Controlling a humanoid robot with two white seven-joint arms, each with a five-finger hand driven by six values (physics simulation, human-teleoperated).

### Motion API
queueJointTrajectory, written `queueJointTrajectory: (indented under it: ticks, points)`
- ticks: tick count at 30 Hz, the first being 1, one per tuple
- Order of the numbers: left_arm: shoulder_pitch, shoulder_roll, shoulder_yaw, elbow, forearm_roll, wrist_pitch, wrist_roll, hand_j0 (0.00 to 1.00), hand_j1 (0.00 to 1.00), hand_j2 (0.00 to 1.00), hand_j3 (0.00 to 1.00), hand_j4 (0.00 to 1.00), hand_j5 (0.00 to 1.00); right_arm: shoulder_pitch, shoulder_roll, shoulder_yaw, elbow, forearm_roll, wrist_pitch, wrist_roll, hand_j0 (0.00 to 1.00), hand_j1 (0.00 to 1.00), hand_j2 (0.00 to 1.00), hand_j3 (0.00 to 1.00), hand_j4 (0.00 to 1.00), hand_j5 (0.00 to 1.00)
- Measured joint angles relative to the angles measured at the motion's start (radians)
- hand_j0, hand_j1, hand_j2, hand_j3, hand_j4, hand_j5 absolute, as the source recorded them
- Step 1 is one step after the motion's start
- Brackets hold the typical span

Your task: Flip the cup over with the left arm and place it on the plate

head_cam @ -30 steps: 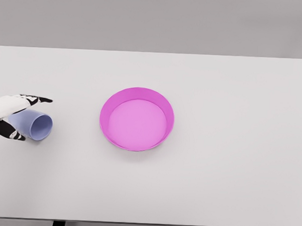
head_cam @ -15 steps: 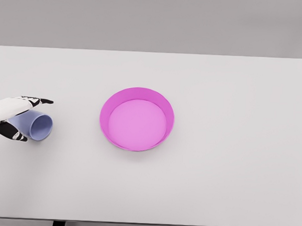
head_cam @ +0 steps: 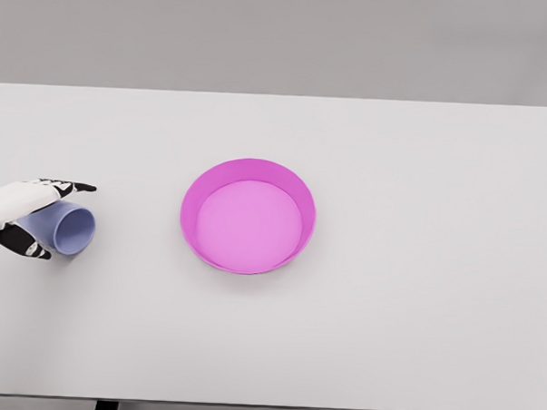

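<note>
Head view cuts off the left arm at the picture's edge, well left of the plate (head_cam: 248, 216); only the left hand (head_cam: 23, 214) shows, its fingers open on either side of the cup (head_cam: 62, 227) and hiding the base. Cup lies on its side on the table (head_cam: 414, 311), mouth toward the plate. Pink plate holds nothing.

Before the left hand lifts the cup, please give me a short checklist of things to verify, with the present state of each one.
1. Left hand closed around the cup: not yet, fingers open above and below it.
2. Grip firm enough to lift: cannot tell.
3. Cup upright: not ok, it lies on its side, opening toward the plate.
4. Plate free to receive the cup: ok.
5. Path over the table to the plate free: ok.
</note>
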Motion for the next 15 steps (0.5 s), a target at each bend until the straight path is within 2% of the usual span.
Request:
queueJointTrajectory:
  ticks: [15]
  points:
    - [0.0, -0.021, 0.0, 0.015, -0.018, 0.001, 0.0, 1.0, 1.0, 1.0, 1.0, 1.0, 1.0, 0.0, 0.0, 0.0, 0.0, 0.0, 0.0, 0.0, 1.0, 1.0, 1.0, 1.0, 1.0, 1.0]
